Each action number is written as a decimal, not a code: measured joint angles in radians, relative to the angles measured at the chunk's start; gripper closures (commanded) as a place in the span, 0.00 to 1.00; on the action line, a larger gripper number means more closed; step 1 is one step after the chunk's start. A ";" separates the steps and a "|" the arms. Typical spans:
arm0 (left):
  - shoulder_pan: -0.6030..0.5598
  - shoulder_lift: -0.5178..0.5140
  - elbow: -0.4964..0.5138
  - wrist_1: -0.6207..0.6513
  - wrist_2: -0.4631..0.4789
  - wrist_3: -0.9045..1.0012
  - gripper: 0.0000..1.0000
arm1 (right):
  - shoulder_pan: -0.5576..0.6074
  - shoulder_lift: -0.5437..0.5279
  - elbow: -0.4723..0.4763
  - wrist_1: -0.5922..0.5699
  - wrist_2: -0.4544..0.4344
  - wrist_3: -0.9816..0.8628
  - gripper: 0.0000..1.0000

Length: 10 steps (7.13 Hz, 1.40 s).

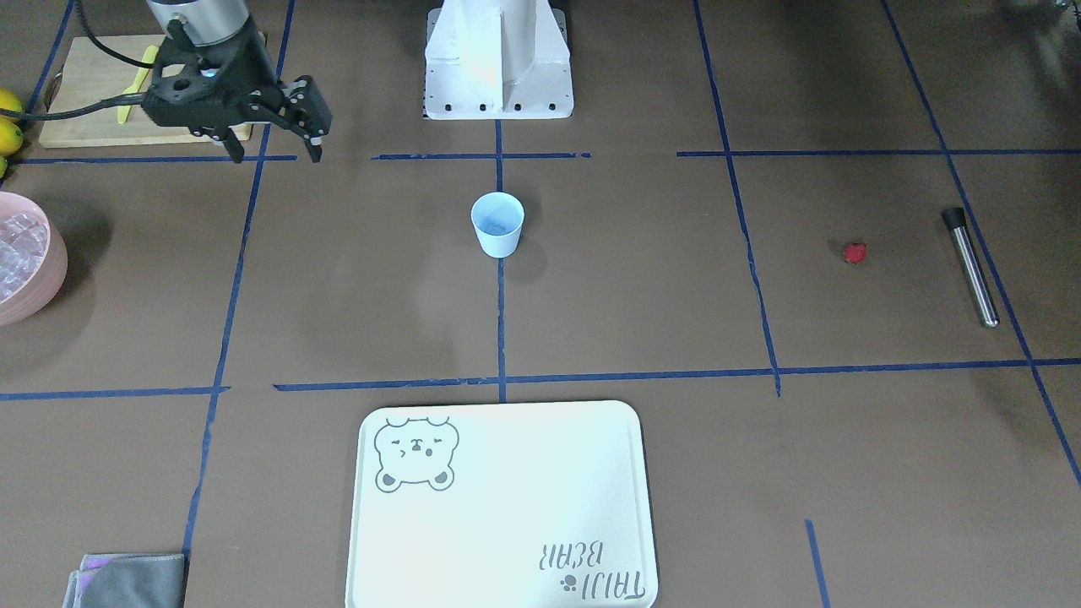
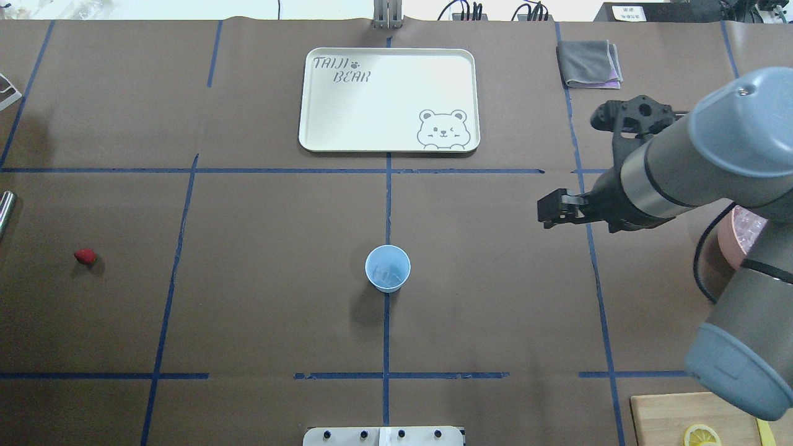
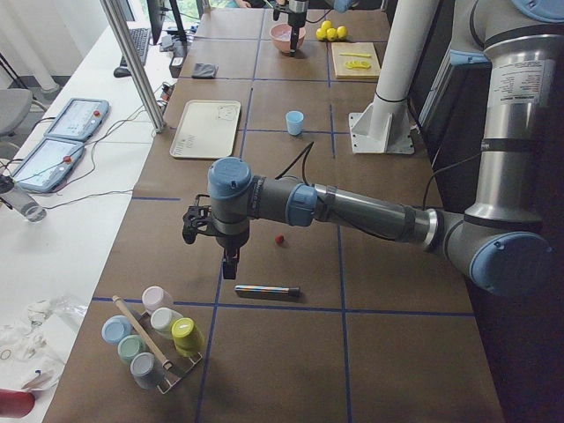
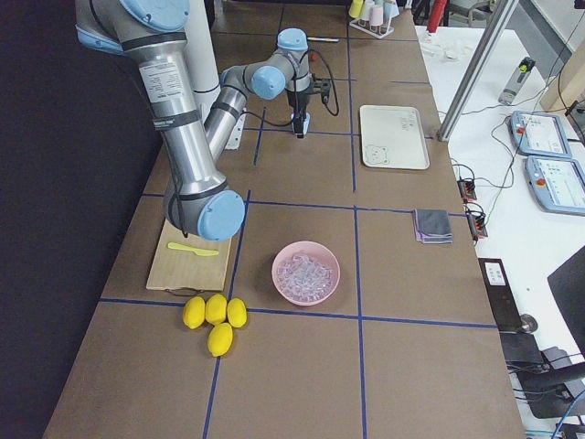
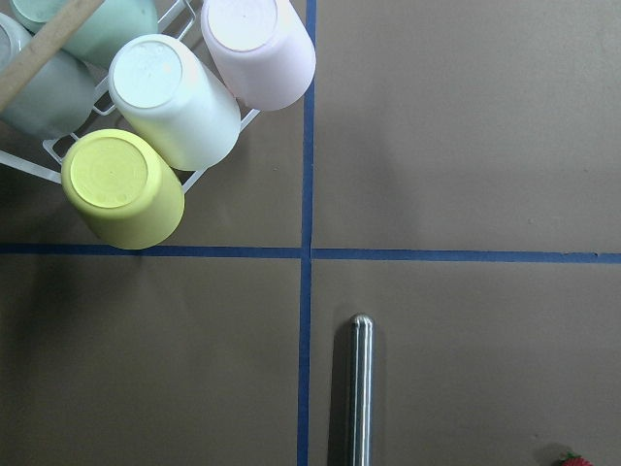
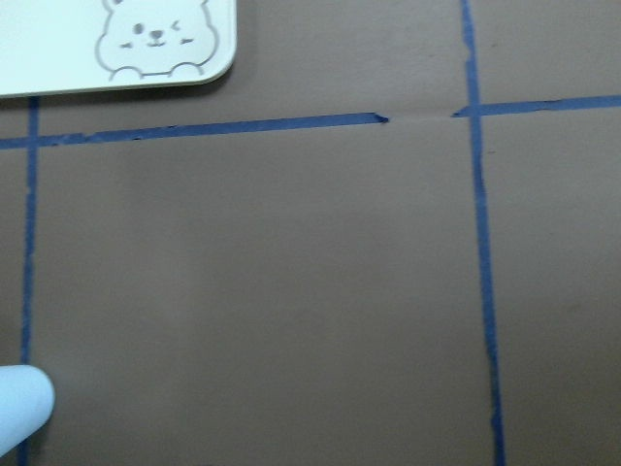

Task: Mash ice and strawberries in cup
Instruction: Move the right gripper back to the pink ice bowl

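Observation:
The pale blue cup (image 2: pixel 388 267) stands upright at the table's middle, with a few clear ice cubes (image 2: pixel 389 274) in its bottom. More ice (image 4: pixel 306 272) fills the pink bowl (image 4: pixel 277 274). The red strawberry (image 1: pixel 855 252) lies alone on the table beside a steel muddler (image 1: pixel 971 267). My right gripper (image 1: pixel 275 154) hovers open and empty, well to the side of the cup (image 1: pixel 497 224). In the exterior left view my left gripper (image 3: pixel 227 263) hangs above the muddler (image 3: pixel 267 290), close to the strawberry (image 3: pixel 279 239); I cannot tell whether it is open or shut.
A cream bear tray (image 2: pixel 322 130) lies beyond the cup. A wooden board (image 4: pixel 192 265) with a yellow knife, several lemons (image 4: pixel 216 315), a grey cloth (image 2: pixel 588 62) and a rack of coloured cups (image 5: pixel 165 107) sit around the edges. The robot base (image 1: pixel 498 67) stands behind the cup.

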 measured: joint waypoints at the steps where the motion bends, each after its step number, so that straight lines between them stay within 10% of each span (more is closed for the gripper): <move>1: 0.000 0.000 -0.005 0.000 0.000 -0.007 0.00 | 0.043 -0.131 0.004 0.120 0.009 -0.027 0.01; 5: 0.001 0.000 -0.025 0.000 -0.026 -0.037 0.00 | 0.303 -0.547 -0.158 0.559 0.168 -0.334 0.01; 10: 0.001 0.001 -0.040 0.001 -0.029 -0.038 0.00 | 0.473 -0.549 -0.450 0.751 0.308 -0.376 0.15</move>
